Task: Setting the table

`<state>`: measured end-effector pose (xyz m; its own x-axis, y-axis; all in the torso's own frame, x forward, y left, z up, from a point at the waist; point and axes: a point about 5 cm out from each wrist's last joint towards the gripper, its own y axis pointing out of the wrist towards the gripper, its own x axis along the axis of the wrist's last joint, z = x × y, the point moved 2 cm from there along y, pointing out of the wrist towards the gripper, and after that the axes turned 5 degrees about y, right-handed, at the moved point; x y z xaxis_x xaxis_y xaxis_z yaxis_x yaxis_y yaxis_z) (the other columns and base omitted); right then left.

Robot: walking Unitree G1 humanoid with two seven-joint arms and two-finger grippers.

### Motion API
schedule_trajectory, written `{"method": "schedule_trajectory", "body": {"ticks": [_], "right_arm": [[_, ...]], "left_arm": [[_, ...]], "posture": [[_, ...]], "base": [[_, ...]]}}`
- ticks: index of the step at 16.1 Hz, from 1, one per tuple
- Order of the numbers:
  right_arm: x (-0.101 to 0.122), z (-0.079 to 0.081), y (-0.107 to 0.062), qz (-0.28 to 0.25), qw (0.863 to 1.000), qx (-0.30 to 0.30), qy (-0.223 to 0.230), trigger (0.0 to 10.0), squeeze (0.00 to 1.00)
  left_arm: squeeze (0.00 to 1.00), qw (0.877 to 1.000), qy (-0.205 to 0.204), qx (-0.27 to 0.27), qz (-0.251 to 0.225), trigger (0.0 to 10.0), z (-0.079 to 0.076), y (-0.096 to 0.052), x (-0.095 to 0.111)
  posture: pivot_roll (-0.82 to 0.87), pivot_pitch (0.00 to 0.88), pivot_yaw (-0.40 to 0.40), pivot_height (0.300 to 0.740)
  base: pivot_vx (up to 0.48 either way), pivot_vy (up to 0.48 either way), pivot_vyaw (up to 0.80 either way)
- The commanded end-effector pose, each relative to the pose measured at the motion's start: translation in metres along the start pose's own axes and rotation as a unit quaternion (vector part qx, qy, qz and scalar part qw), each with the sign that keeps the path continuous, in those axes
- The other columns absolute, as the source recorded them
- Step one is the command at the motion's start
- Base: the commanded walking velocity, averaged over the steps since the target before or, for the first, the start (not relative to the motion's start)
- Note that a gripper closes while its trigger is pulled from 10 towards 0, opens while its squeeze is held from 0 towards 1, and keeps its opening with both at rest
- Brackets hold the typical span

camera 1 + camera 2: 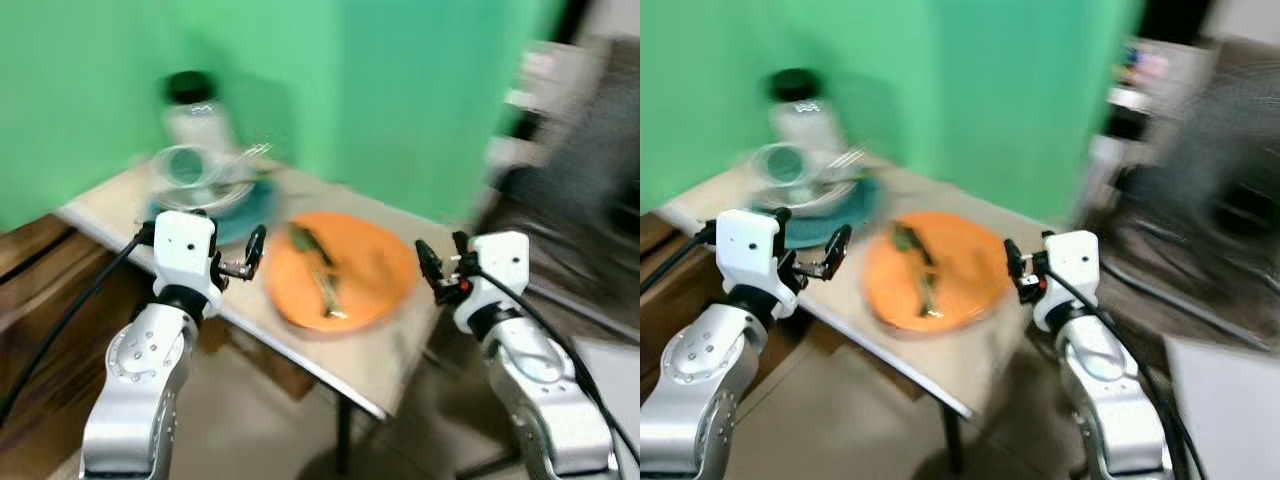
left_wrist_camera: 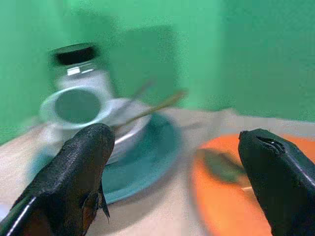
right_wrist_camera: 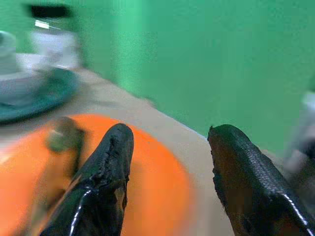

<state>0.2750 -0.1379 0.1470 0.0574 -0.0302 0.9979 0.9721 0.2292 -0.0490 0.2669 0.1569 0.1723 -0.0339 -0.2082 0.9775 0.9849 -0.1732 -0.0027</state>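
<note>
Small beige table set against a green backdrop, seen through motion blur; orange plate lying near the front edge, toward the table's right corner, with a greenish-gold utensil, probably a spoon or fork, resting across it; teal plate just beside it toward the left corner, carrying a white bowl with a cup and thin cutlery handles leaning out of it; clear jar with a black lid standing behind that stack at the back edge. Left gripper raised at the front edge before the teal plate, fingers spread and empty; right gripper raised off the right edge beside the orange plate, fingers likewise parted and holding nothing. Judged early in the task: tableware clustered, nothing laid out. Risks from here: reaching while the view is blurred, misjudging the plate rim and pushing the orange plate off the near edge; utensil sliding off if the plate tilts; tall stack on the teal plate tipping, cup and handles spilling, if nudged by the left fingers.
</note>
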Motion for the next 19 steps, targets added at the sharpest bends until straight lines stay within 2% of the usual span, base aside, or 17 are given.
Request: {"method": "schedule_trajectory", "body": {"ticks": [1,5,9,10,14,17,19], "right_arm": [[0.002,-0.007,0.001,-0.007,1.000,-0.013,0.015,10.0,0.00],[0.002,-0.012,0.000,-0.003,1.000,-0.014,0.015,10.0,0.00],[-0.001,-0.018,0.001,0.014,1.000,-0.002,0.003,10.0,0.00],[-0.005,-0.026,0.004,0.042,0.999,0.007,-0.018,10.0,0.00],[-0.016,-0.041,0.011,0.095,0.990,0.036,-0.102,10.0,0.00],[-0.020,-0.041,0.022,0.107,0.982,0.055,-0.146,10.0,0.00],[-0.025,-0.035,0.030,0.115,0.974,0.081,-0.176,10.0,0.00]], "left_arm": [[0.00,1.000,0.000,0.002,0.003,10.0,0.000,-0.001,0.000],[0.00,1.000,0.002,-0.017,0.013,10.0,-0.004,-0.002,-0.002],[0.00,0.997,0.017,-0.065,0.027,10.0,-0.012,-0.003,-0.007],[0.00,0.994,0.028,-0.098,0.037,10.0,-0.015,-0.003,-0.010],[0.00,0.976,0.069,-0.192,0.079,10.0,-0.022,-0.007,-0.029],[0.00,0.961,0.096,-0.236,0.109,10.0,-0.021,-0.008,-0.046],[0.00,0.945,0.132,-0.272,0.126,10.0,-0.024,-0.009,-0.058]], "posture": [[-0.07,0.000,0.046,0.740],[-0.07,0.000,0.048,0.740],[-0.08,0.000,0.055,0.740],[-0.08,0.000,0.055,0.740],[-0.09,0.000,0.052,0.740],[-0.09,0.000,0.049,0.740],[-0.09,0.000,0.046,0.740]], "base": [[0.352,0.000,0.00],[0.307,0.000,0.00],[0.000,0.000,0.00],[0.000,0.000,0.00],[0.000,0.000,0.00],[0.000,0.000,0.00],[0.000,0.000,0.00]]}}
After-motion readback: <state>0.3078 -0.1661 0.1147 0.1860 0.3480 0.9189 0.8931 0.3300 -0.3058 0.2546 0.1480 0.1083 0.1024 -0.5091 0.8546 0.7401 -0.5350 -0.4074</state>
